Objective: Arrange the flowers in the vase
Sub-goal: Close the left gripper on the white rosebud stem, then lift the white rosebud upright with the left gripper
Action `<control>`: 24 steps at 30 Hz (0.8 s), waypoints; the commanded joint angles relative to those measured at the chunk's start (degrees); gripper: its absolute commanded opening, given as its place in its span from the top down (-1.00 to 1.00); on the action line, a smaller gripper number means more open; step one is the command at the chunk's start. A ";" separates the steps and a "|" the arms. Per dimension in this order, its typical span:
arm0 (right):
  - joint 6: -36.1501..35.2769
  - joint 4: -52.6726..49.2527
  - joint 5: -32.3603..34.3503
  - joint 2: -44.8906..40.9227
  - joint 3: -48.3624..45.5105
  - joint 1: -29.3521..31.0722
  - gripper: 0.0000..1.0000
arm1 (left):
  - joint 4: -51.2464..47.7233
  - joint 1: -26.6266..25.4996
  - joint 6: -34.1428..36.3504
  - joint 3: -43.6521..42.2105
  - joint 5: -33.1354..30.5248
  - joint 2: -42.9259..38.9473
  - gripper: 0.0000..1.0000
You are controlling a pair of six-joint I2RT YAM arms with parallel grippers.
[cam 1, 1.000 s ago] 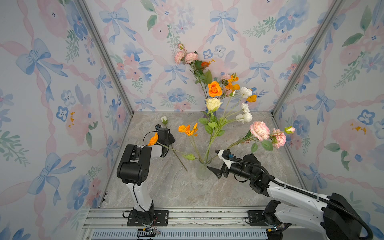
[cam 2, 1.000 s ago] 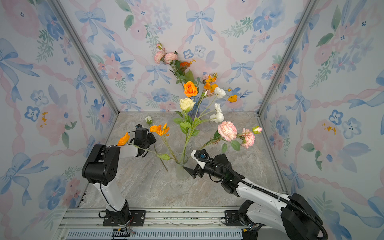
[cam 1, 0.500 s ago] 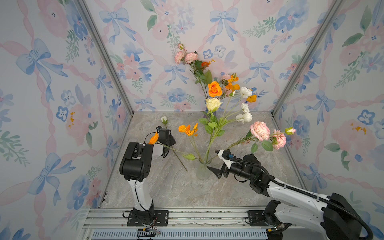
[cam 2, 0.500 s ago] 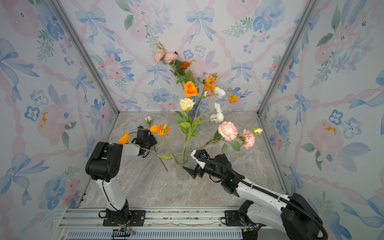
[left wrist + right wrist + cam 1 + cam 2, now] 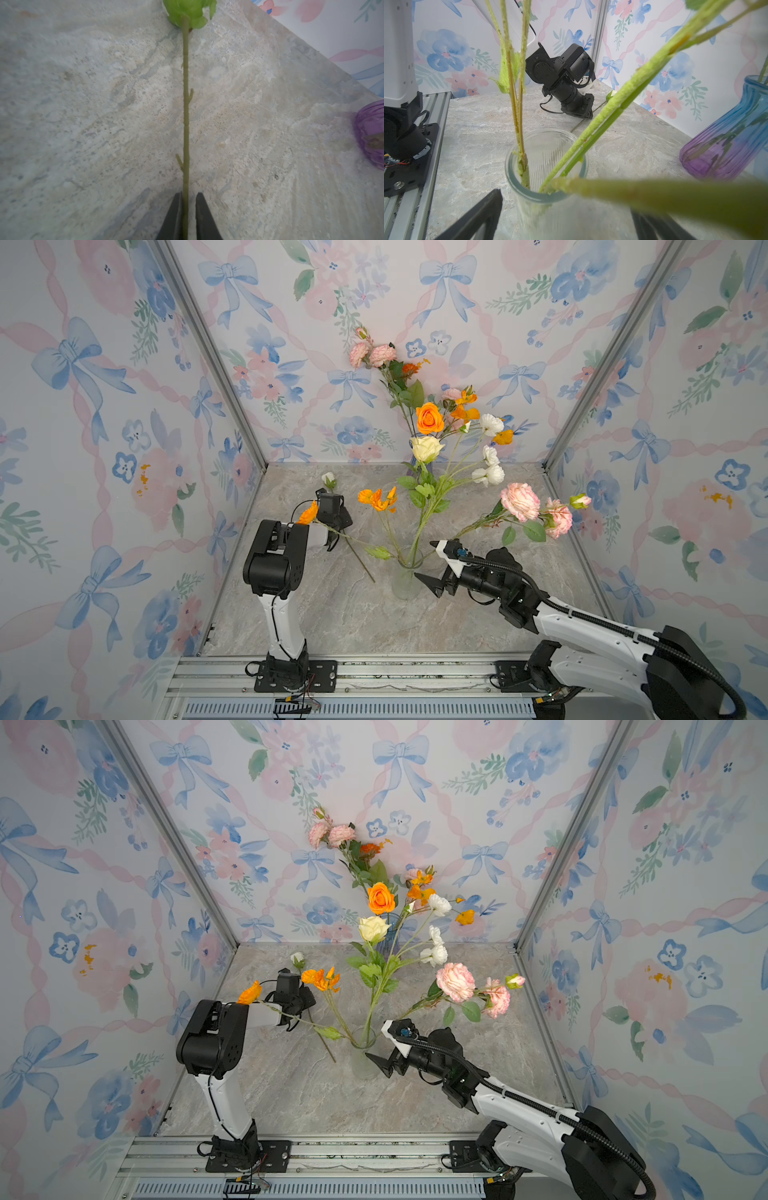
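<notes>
**Ana:** What has moved?

**Ben:** The left arm's big black joint has crept up a little. The left gripper (image 5: 188,196) has closed in on a stem (image 5: 185,104).

**Ana:** Is it squeezing?

**Ben:** The left wrist view shows the stem between fingers that are almost together, with a thin gap on one side. I cannot tell. The top views hide that.

**Ana:** And the right gripper (image 5: 424,561)?

**Ben:** It is spread wide, just beside the clear vase (image 5: 402,585) in mid-frame. Many flowers (image 5: 426,448) stand in it. The stem's white bud (image 5: 328,479) lies left of the middle, near the wall.

**Ana:** Any room?

**Ben:** There is bare table (image 5: 353,622) lower down, up to the rail.
</notes>
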 commanded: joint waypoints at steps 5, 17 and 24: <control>0.03 -0.33 -0.23 -0.99 -0.11 -0.57 -0.94 | -2.92 -0.13 1.81 0.79 -0.47 0.54 0.95; 0.06 -0.51 -0.21 -1.55 -0.10 -0.50 -0.94 | 1.11 0.64 -0.75 -13.82 -4.92 -20.08 1.00; 0.11 -0.41 -0.40 -1.73 -0.17 -0.35 -0.94 | 2.51 0.74 -3.94 -27.82 -15.45 -40.14 1.00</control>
